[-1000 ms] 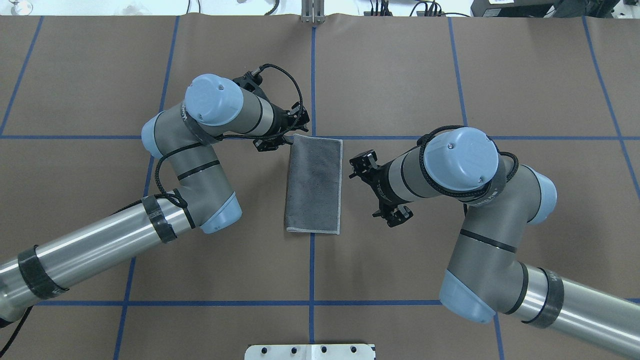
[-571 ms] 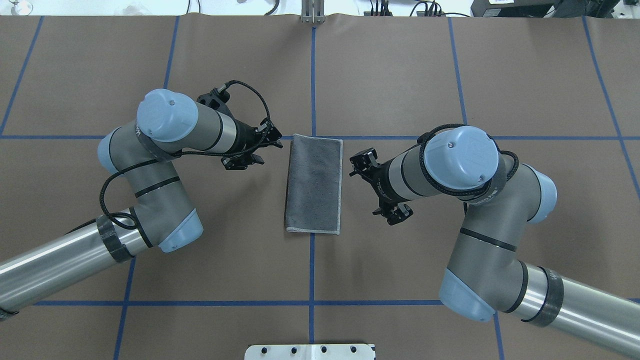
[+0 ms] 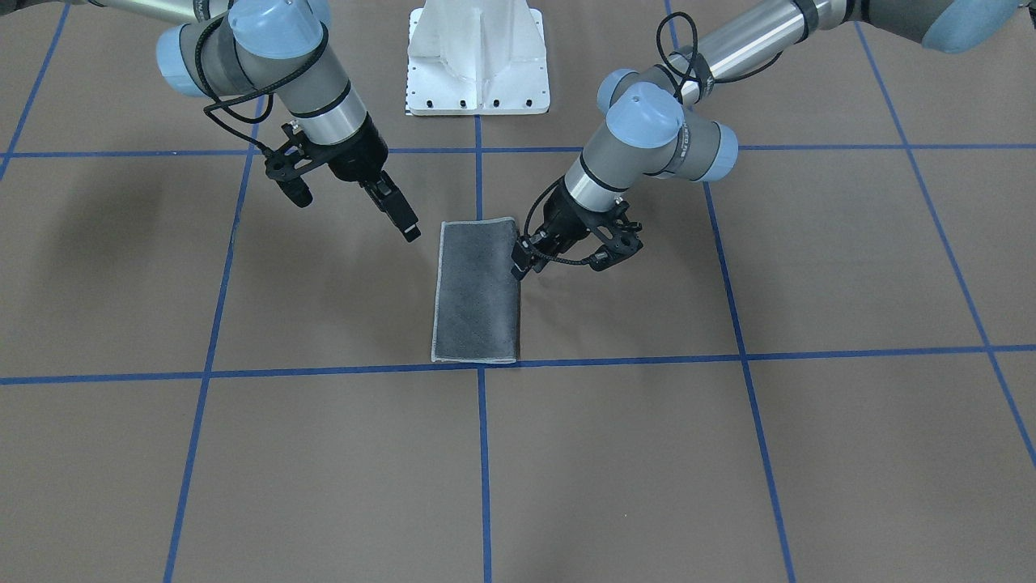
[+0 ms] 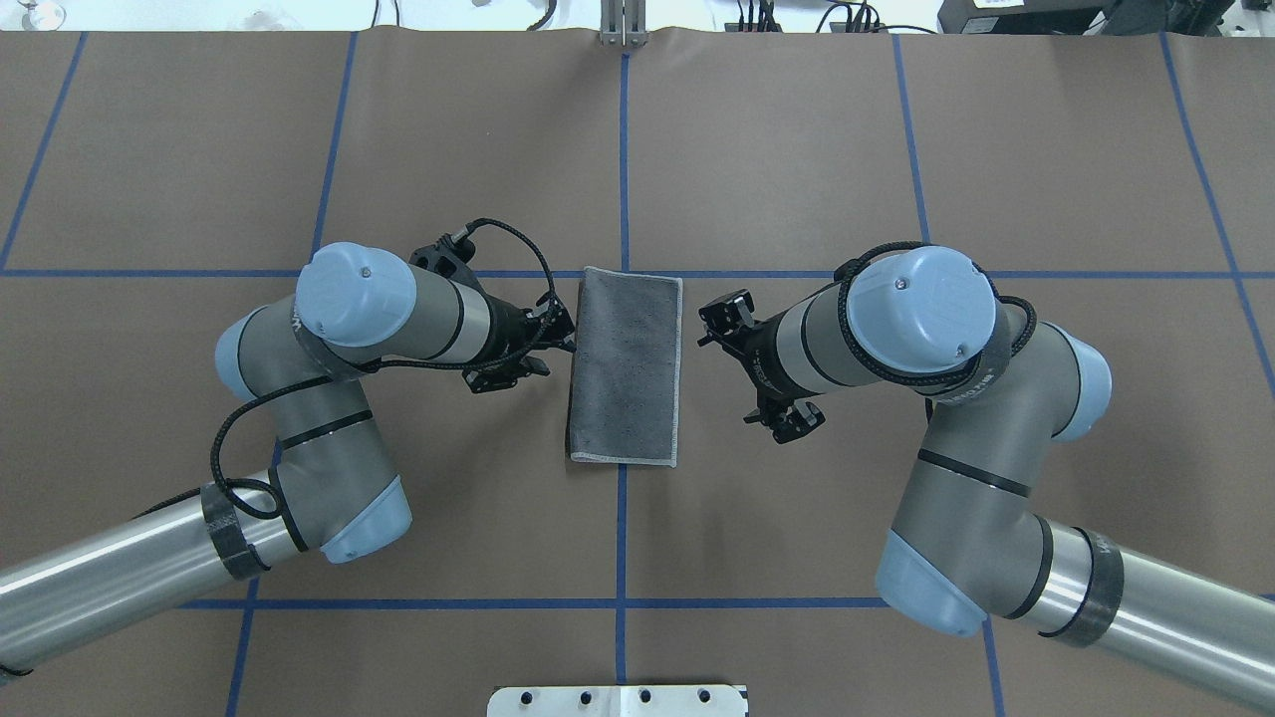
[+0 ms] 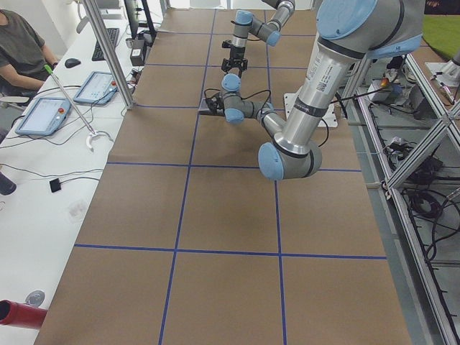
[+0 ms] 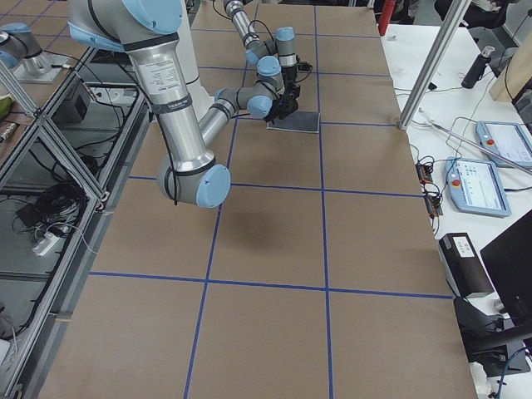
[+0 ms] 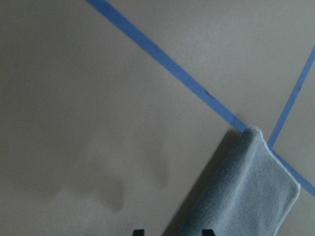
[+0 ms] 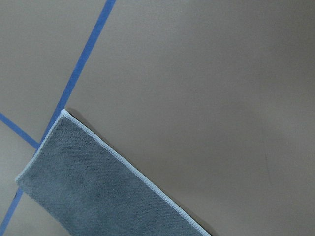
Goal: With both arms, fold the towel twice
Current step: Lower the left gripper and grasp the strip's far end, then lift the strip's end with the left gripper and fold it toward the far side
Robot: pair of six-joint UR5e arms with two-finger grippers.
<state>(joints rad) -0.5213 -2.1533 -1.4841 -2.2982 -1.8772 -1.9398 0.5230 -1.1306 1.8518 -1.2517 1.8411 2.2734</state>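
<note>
Front-facing: I see the towel (image 3: 476,291), a grey rectangle, flat on the table (image 3: 728,453). The left gripper (image 3: 519,267) is at its long edge; the right gripper (image 3: 409,231) hangs apart, wide open and holding nothing. Left wrist: fingertips (image 7: 138,231) spread, grasping nothing.

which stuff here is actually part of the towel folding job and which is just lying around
Job: towel, left gripper, right gripper.

Lying about: tablets, keyboard, red cylinder, all on the side bench.
</note>
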